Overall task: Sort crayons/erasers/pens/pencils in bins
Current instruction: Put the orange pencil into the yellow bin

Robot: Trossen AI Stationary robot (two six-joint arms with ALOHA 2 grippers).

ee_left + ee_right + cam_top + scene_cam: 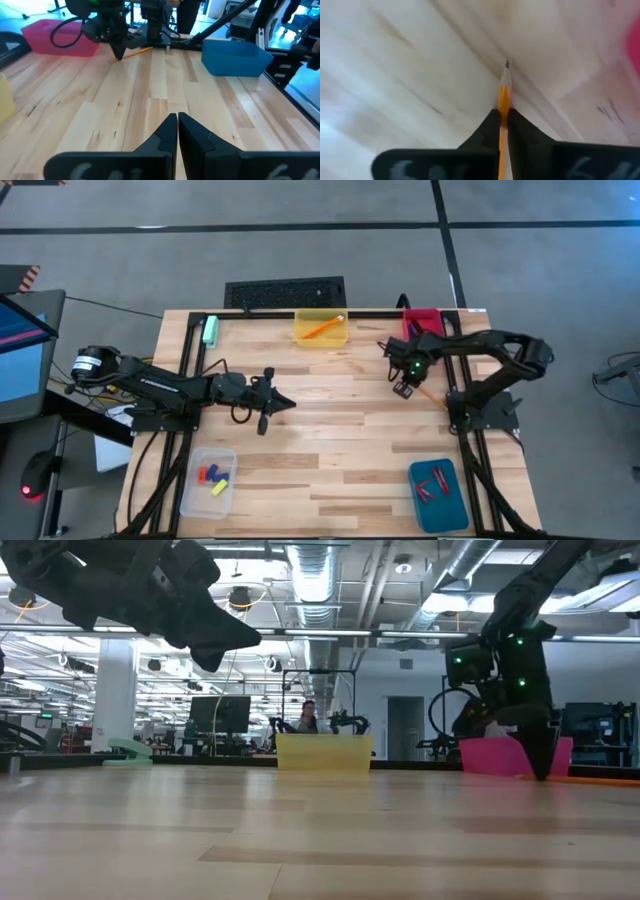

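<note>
An orange pencil [432, 397] lies on the wood table near the red bin [422, 322], which holds dark pens. My right gripper [405, 388] points down, shut on the pencil [504, 97]. My left gripper [285, 402] hovers shut over the table's left middle and holds nothing. The yellow bin [321, 328] at the far edge holds another orange pencil. Small coloured erasers lie in the clear bin [208, 480] at the near left. Red crayons lie in the teal bin [438, 495] at the near right. My right gripper pinches the pencil between its two fingers just behind the sharpened tip [506, 75]. The fingers [119, 50] come from above, pointing down, and close on the pencil's two sides. The pencil's long end [140, 50] lies flat on the table and stretches away from the fingers.
A pale-green block [210, 330] rests at the far left corner. A black frame rail [470, 440] runs along the table's right side, beside my right arm's base. Bare wood [330, 430] spans the table's middle between the two arms.
</note>
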